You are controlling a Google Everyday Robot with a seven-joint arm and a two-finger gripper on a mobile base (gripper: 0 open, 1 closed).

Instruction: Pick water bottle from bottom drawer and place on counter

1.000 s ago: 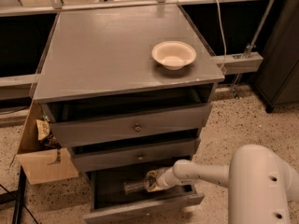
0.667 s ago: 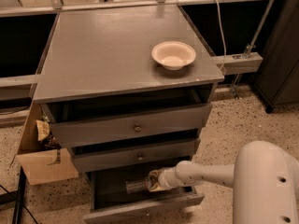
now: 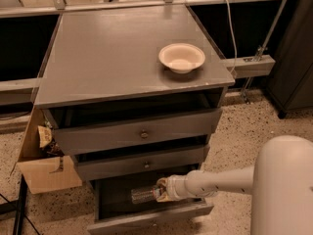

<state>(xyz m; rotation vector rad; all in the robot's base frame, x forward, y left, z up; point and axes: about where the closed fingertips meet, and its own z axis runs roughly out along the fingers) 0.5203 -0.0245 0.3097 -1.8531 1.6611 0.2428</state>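
Note:
The water bottle (image 3: 142, 195) is clear and is on its side in the dark inside of the open bottom drawer (image 3: 146, 220). My gripper (image 3: 159, 190) reaches into that drawer from the right on a white arm and sits at the bottle's right end, against its label band. The bottle is held up off the drawer floor. The counter (image 3: 112, 58) is the broad grey top of the cabinet, well above the gripper.
A pale bowl (image 3: 181, 58) stands on the right part of the counter. Two upper drawers with round knobs (image 3: 144, 134) (image 3: 146, 165) are slightly open above the gripper. A cardboard box (image 3: 46, 173) sits on the floor left of the cabinet.
The gripper stays at the bottle's right end inside the bottom drawer. The white arm housing at the right has shifted slightly. The bottle has risen with the gripper.

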